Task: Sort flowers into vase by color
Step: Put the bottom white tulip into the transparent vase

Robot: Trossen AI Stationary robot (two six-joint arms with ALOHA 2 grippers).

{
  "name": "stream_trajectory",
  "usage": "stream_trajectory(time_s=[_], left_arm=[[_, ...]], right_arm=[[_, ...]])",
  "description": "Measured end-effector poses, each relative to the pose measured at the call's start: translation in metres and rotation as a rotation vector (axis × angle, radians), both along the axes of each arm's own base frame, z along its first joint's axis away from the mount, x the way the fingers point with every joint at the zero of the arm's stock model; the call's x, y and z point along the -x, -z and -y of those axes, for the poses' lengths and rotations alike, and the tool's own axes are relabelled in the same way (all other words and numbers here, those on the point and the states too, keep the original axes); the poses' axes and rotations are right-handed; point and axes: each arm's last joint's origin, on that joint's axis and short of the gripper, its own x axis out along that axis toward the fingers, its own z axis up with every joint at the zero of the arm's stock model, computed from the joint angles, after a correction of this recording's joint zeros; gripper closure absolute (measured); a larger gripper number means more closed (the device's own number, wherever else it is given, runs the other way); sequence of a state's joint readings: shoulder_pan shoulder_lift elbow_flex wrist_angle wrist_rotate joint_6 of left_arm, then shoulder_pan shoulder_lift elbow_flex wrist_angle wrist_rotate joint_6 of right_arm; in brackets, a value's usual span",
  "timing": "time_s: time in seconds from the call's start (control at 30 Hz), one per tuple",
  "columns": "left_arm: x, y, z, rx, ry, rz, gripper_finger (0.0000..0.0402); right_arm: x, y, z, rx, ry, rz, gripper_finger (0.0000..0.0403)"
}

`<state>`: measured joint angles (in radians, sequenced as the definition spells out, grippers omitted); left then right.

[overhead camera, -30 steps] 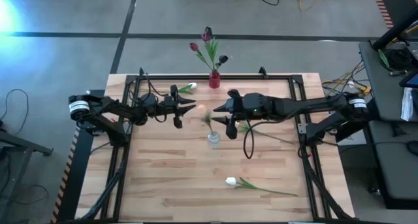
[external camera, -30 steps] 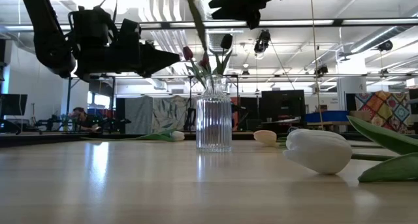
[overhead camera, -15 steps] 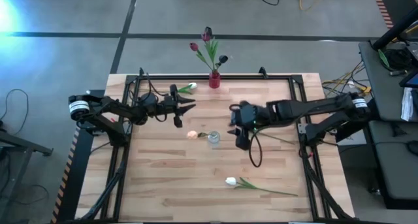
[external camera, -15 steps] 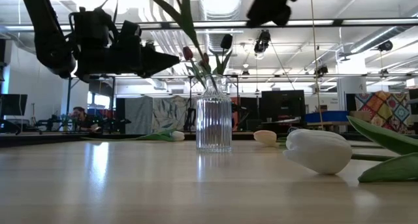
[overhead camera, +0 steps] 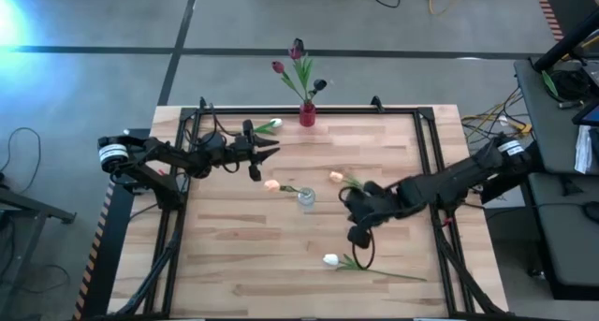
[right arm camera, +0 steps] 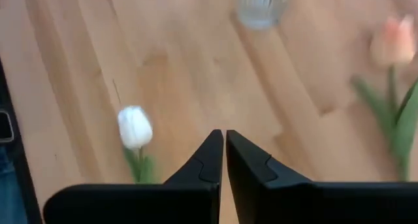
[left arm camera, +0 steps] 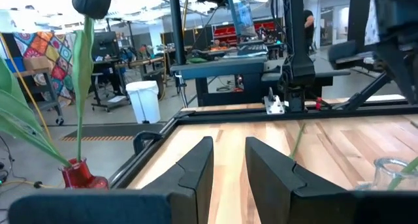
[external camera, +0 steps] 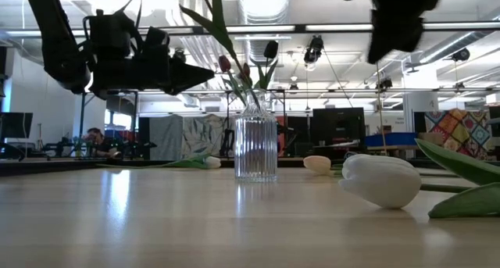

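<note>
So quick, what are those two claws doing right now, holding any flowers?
Left gripper: open, holding nothing, hovering over the table's left side.
Right gripper: shut, holding nothing, above the white tulip.

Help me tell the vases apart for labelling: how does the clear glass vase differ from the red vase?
The clear glass vase stands mid-table; the red vase stands at the far edge. The clear glass vase is colourless and ribbed; the red vase is opaque red. The clear glass vase holds one peach tulip leaning out; the red vase holds dark maroon tulips standing tall. Both stand upright and hold flowers.
</note>
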<state>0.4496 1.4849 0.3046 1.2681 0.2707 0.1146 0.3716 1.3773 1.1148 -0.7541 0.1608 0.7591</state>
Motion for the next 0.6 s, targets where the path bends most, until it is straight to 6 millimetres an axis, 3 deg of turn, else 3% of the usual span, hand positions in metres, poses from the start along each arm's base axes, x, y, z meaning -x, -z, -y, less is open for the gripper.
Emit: stream_trajectory(time_s=[0.2, 0.43, 0.6], left_arm=[[0.0, 0.002, 0.0, 0.032, 0.002, -0.014, 0.0326], [0.0, 0.004, 0.0, 0.062, 0.005, -0.026, 0.0326], [0.0, 0.004, 0.0, 0.085, 0.013, -0.025, 0.0326]], right_arm=[[0.011, 0.029, -0.032, -0.019, 0.075, -0.101, 0.0372], [0.003, 0.064, -0.077, 0.002, 0.071, -0.192, 0.0277], [-0.01, 0.081, -0.098, 0.019, 0.065, -0.233, 0.022]])
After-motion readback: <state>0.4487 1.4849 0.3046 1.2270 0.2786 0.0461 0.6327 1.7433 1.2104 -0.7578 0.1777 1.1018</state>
